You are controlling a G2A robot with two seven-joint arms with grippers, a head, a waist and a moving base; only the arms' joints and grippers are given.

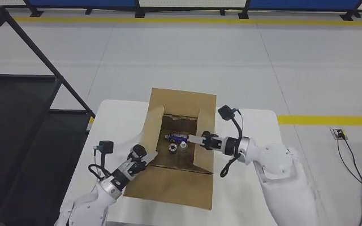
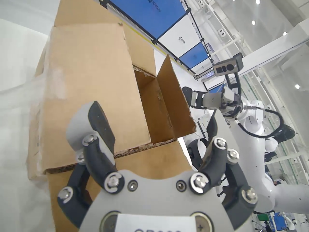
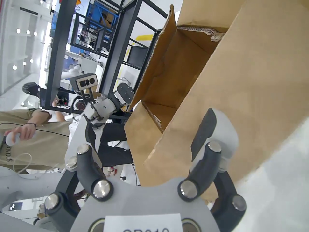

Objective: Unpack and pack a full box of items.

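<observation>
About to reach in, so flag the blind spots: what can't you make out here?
- Inside of the box: both wrist views, hidden by its own sides.
- Two small items beside the bottle: top view, too small to identify.
- Whether the left end effector or right end effector touches cardboard: top view, too small.

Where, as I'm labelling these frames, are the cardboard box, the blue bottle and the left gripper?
cardboard box [image 1: 169,189], top view, on its near flap.
blue bottle [image 1: 178,136], top view, on its body inside the box.
left gripper [image 2: 155,118], left wrist view, midway between its fingers.
</observation>
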